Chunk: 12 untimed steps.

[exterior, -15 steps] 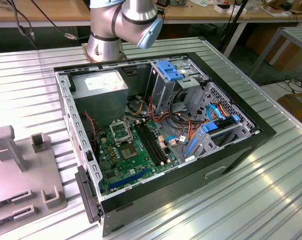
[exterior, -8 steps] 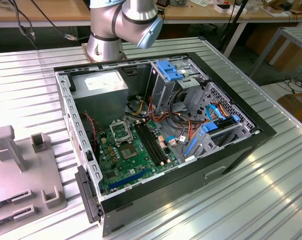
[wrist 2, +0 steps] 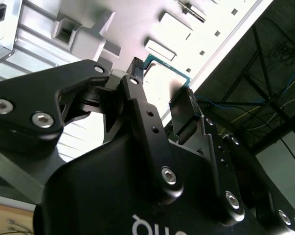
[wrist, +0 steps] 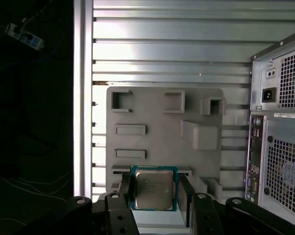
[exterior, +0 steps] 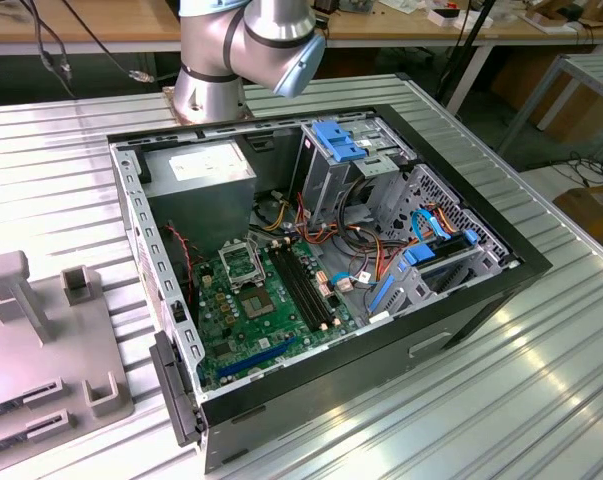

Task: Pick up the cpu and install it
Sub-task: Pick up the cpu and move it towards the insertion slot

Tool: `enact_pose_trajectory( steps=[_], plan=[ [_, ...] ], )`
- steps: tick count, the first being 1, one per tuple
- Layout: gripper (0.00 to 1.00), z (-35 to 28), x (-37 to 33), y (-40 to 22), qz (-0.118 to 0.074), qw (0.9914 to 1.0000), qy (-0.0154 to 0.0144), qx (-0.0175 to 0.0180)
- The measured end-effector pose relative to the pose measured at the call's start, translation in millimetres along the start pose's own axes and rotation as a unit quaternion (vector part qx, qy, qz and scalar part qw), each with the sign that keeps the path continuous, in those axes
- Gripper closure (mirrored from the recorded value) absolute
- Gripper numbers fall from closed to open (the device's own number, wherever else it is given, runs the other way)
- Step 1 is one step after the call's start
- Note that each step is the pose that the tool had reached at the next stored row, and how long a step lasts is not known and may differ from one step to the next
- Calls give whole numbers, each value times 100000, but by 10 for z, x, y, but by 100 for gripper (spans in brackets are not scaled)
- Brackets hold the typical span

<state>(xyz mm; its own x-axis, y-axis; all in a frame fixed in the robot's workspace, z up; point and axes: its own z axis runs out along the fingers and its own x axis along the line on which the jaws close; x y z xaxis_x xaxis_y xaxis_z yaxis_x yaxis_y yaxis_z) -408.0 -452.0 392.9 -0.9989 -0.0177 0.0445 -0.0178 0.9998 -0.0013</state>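
The cpu (wrist: 153,189) is a small square silvery-tan plate with a green rim, and it is also seen from its edge (wrist 2: 163,70) in the second wrist view. My gripper (wrist: 155,195) is shut on it, one black finger (wrist: 124,190) against each side. It hangs well above the grey fixture tray (wrist: 162,112). In the exterior view the open computer case (exterior: 481,300) holds the green board (exterior: 271,325) with the silver square-framed socket (exterior: 243,262). The arm's base (exterior: 243,45) stands behind the case.
The grey tray (exterior: 41,350) with raised holders lies on the ribbed metal table (exterior: 461,420) at the exterior view's left of the case. The case's rear panel (wrist: 279,142) stands beside the tray. Cables, drive bays and a power supply (exterior: 201,170) crowd the case.
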Motion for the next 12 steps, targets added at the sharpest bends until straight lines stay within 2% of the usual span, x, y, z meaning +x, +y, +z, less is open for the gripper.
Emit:
enact_pose_trajectory(
  steps=[12],
  plan=[
    [53, -5, -93, -2, -2, 100000, 6, 4]
  ],
)
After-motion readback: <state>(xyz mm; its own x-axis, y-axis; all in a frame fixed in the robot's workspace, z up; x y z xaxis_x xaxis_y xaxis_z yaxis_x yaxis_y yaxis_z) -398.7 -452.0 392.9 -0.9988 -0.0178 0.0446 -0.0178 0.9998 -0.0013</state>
